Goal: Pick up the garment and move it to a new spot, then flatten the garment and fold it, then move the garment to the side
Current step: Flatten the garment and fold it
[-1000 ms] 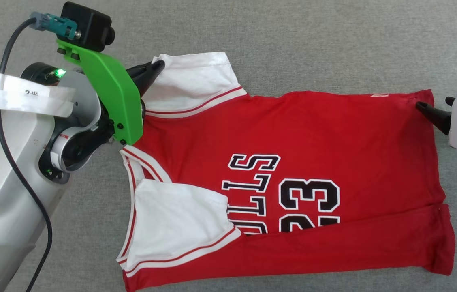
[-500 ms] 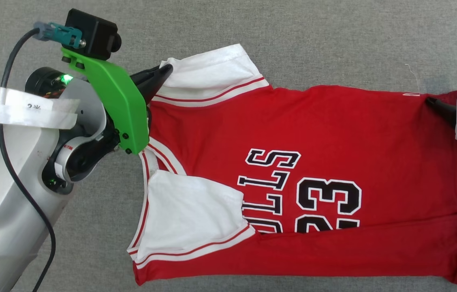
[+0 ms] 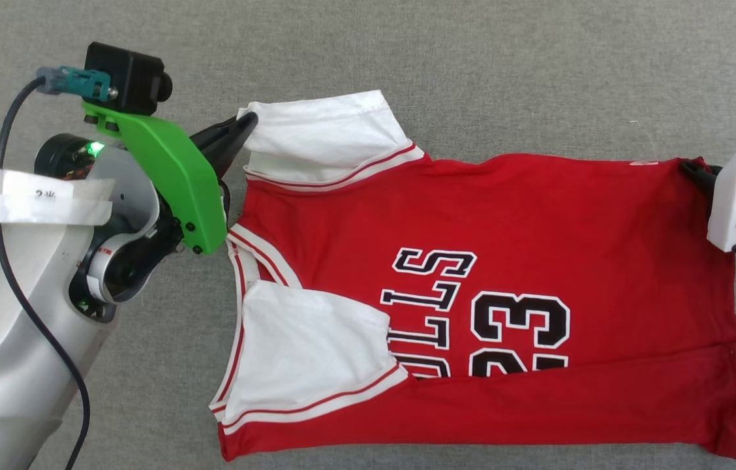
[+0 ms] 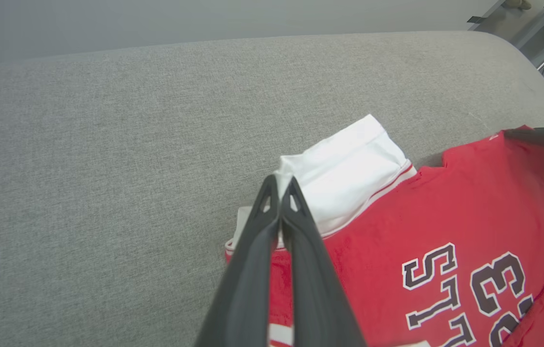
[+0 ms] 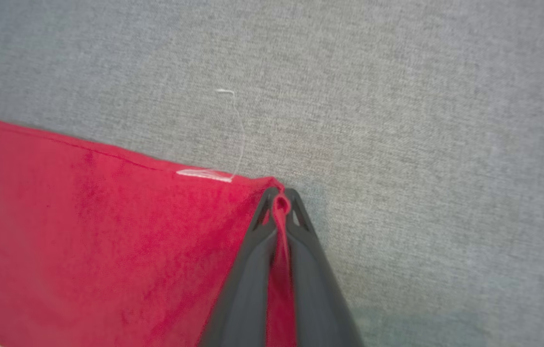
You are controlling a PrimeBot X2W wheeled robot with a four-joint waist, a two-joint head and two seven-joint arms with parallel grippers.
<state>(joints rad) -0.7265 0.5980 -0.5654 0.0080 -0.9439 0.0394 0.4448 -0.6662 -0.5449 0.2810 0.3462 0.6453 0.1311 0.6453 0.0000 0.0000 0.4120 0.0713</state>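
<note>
The garment (image 3: 537, 215) lies flat on the grey surface (image 3: 472, 65). My left gripper (image 3: 247, 124) is closed on its far white sleeve, and my right gripper (image 5: 280, 195) on the far hem corner. I should lift both evenly, with the cloth taut.

- Beyond the far edge of the garment (image 3: 537, 215), the grey desk (image 3: 505, 59) lies bare and wide, room enough for a pincer to pass.
- The left pincer (image 3: 247, 122), clamped on the white sleeve corner, and its bulky forearm (image 3: 9, 313) block the collar side.
- The right pincer (image 3: 694, 171), closed on the red hem corner, occupies that corner.
- A loose white thread (image 5: 240, 130) lies on the desk just beyond that hem corner (thin and flat).
</note>
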